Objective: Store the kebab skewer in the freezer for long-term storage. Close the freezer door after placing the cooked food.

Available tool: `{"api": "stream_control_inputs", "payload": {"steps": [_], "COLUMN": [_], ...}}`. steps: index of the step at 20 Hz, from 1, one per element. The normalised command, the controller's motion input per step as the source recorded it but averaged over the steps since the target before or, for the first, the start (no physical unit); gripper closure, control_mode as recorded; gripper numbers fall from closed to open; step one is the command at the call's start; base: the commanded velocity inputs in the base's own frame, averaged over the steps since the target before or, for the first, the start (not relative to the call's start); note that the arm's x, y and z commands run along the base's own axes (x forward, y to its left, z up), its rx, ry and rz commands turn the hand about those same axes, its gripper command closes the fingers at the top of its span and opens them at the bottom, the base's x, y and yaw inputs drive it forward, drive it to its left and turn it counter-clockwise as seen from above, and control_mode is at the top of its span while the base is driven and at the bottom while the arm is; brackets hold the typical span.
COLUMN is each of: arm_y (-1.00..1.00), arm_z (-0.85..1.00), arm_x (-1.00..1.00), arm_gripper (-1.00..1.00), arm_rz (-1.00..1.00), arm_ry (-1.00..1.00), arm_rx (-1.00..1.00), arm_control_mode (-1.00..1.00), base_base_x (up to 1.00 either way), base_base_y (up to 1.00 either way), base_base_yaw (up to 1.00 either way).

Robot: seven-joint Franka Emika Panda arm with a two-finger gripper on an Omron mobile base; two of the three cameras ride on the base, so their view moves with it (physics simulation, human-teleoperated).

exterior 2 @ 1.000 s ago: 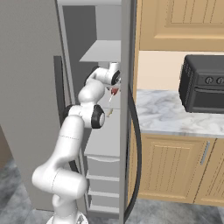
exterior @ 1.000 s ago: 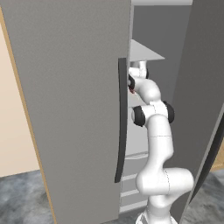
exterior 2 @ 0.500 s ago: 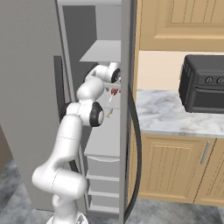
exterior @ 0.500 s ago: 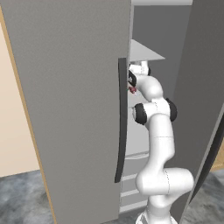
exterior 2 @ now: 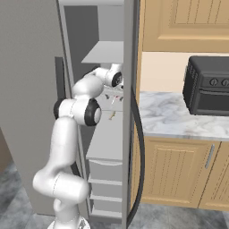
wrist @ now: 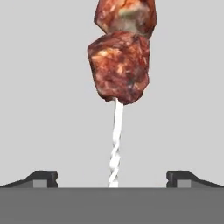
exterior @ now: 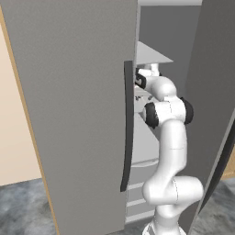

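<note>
The skewer [wrist: 119, 78] lies on the freezer [exterior 2: 107, 134] shelf at 12 o'clock of the wide, empty hand [wrist: 112, 178]; door [exterior: 73, 114] not yet closed.

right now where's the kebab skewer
In the hand view the kebab skewer lies on a pale freezer shelf, midway between the open gripper's fingertips.

Looking along the end effector [wrist: 112, 178] at the kebab skewer [wrist: 119, 65] against a plain pale grey surface. Two red-brown meat chunks stacked at the top — the upper one cut off by the frame edge. Below them, a thin pale twisted stick running straight down between the fingertips [wrist: 43, 178]. Tips set wide apart, well clear of the stick on both sides — no contact with it.
</note>
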Motion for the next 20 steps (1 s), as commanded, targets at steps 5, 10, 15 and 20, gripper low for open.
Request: {"api": "stream_control_inputs", "payload": {"steps": [5,10,15,20], "arm_y": [0.0,0.0,0.0,0.0], "arm_z": [0.0,0.0,0.06,0.22], "arm_x": [-0.59,-0.52,-0.48,-0.47], "arm_gripper": [-1.0,-1.0,-1.0,-1.0], "arm_rz": [0.0,0.0,0.0,0.0], "arm_ry": [-0.05,-0.06,-0.06,-0.09], "arm_rx": [0.0,0.0,0.0,0.0], "arm_control_mode": [-1.0,-1.0,-1.0,-1.0], "base_base_x": [0.0,0.0,0.0,0.0], "base_base_y": [0.0,0.0,0.0,0.0], "base_base_yaw": [0.0,0.0,0.0,0.0]}}
